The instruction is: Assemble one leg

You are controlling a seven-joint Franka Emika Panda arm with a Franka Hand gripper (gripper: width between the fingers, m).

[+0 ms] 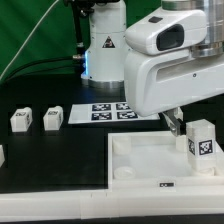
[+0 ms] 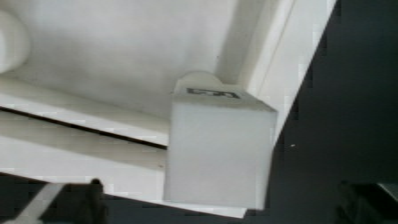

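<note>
A leg (image 1: 200,140), a small white block with a tag on its side, stands upright in the near right corner of the white tray (image 1: 140,160). In the wrist view the same leg (image 2: 222,150) stands in the tray's corner (image 2: 107,110), its tagged end towards the camera. My gripper (image 2: 222,195) is open. Its dark fingertips (image 2: 71,200) sit wide apart on either side of the leg and do not touch it. In the exterior view one finger (image 1: 172,122) shows just left of the leg, and the other is hidden.
Two more legs (image 1: 21,120) (image 1: 53,118) lie on the black table at the exterior view's left, and part of another (image 1: 2,155) shows at the edge. The marker board (image 1: 113,110) lies behind the tray. The robot base (image 1: 105,50) stands at the back.
</note>
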